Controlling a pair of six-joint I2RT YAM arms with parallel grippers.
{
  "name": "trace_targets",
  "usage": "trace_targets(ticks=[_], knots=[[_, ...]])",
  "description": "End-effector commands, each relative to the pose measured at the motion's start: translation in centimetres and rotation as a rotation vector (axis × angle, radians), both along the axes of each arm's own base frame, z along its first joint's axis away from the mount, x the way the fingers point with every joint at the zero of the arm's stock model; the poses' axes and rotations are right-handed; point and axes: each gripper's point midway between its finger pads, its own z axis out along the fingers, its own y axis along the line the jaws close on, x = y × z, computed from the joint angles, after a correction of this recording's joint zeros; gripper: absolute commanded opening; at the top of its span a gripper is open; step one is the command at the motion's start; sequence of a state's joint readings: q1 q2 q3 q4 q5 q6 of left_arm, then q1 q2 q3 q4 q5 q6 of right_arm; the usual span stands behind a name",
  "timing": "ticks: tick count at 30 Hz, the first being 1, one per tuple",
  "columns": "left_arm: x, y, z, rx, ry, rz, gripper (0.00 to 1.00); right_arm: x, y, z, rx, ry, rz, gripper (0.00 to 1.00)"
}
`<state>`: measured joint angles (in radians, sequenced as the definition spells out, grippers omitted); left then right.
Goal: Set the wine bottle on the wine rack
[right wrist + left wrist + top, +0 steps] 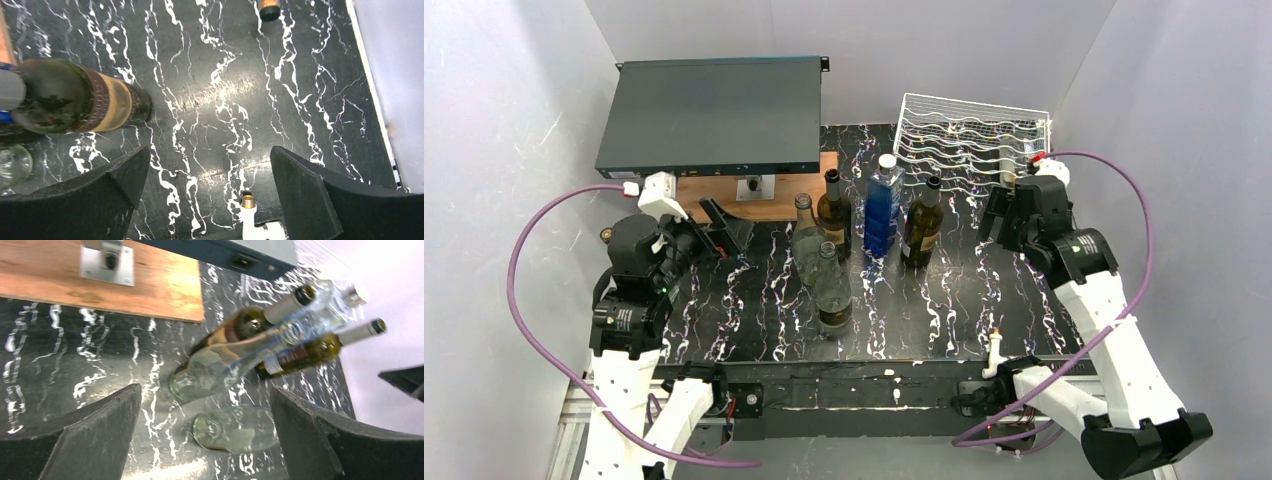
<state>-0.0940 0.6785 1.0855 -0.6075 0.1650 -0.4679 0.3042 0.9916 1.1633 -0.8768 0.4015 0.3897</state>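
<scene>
Progress is nil: the wine bottle (922, 222) stands mid-worktop, near my right gripper (210, 155), spread wide and empty like my left gripper (205, 395). The wine rack (972, 140) in the far right corner holds another bottle.

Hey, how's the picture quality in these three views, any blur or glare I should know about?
Top external: sharp and evenly lit, the wine rack wires distinct. Left wrist: the clear bottle and its neighbours are smeared, and the far right washes out to white. Right wrist: mostly crisp, with a glare patch on the black marble tabletop.
</scene>
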Motion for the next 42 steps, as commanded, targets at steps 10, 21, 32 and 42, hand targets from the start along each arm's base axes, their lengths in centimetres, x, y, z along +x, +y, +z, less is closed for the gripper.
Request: trace_targets(ticks=[10, 21, 32, 42], knots=[[-2.0, -6.2, 5.8, -0.142, -0.102, -0.372, 0.99, 0.0, 2.7, 6.2, 0.186, -0.135, 0.058, 1.00], [-2.3, -8.1, 6.3, -0.263, 0.003, -0.445, 0.99, 2.0, 7.3, 8.0, 0.528, -0.075, -0.027, 1.00], [-3.2, -6.9, 4.0, -0.172, 0.048, -0.406, 0.99, 4.9, 13.3, 10.0, 0.394, -0.200, 0.575, 1.00], [-3.9, -6.8, -0.1, -0.183, 0.146, -0.393, 0.99, 5.8, 14.6, 7.3, -0.044, -0.185, 0.547, 0.93]])
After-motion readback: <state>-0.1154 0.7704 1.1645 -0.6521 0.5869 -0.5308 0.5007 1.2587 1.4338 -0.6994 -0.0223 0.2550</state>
